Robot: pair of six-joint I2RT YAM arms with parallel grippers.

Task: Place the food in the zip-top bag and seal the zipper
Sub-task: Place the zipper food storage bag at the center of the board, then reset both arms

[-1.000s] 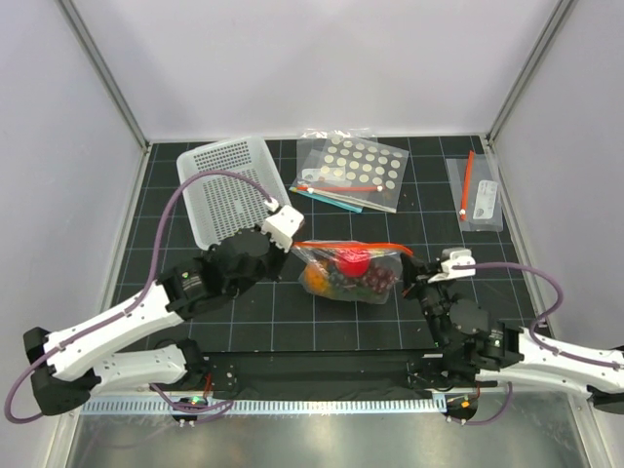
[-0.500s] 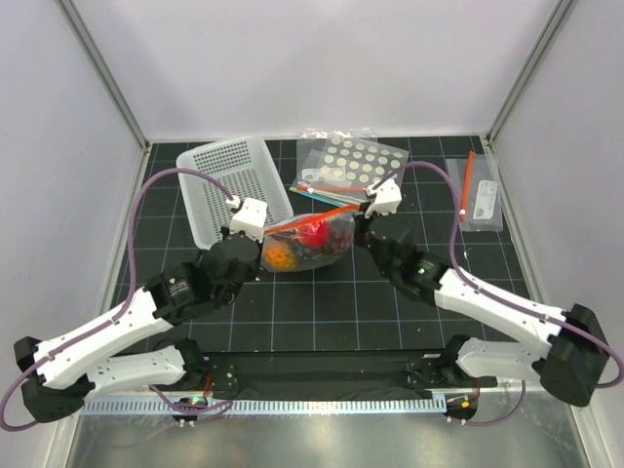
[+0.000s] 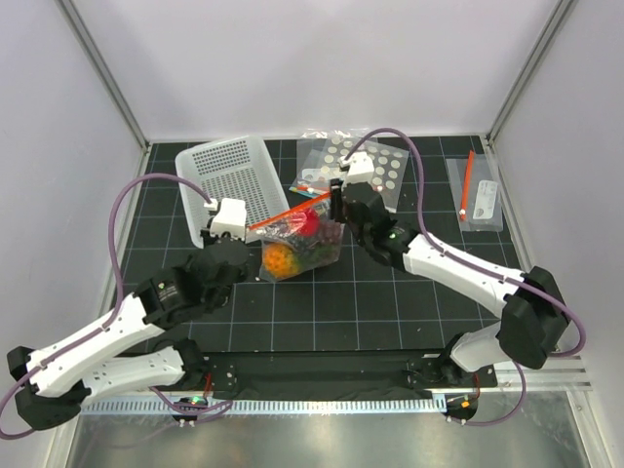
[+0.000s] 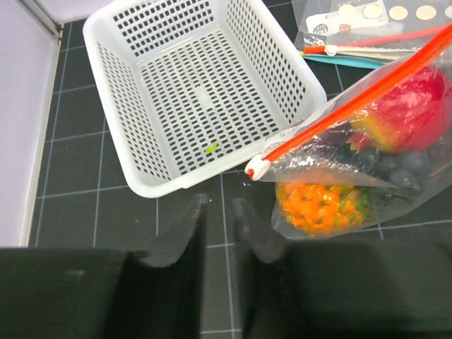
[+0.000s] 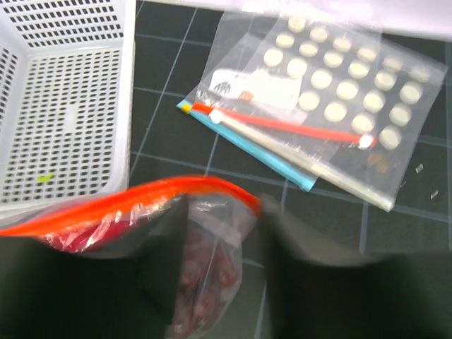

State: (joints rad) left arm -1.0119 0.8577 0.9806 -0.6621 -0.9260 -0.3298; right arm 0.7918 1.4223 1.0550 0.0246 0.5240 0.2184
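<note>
Left end effector (image 4: 219, 209) is slightly parted and empty, just beside the bag (image 4: 367, 176) — food (image 4: 319, 209) inside, lying on the bench (image 3: 390, 312) by the basket (image 4: 268, 63). Right end effector (image 5: 224, 212) straddles the zipper's (image 4: 353, 106) far end — grip unclear. Check for gaps and pinch them shut.
</note>
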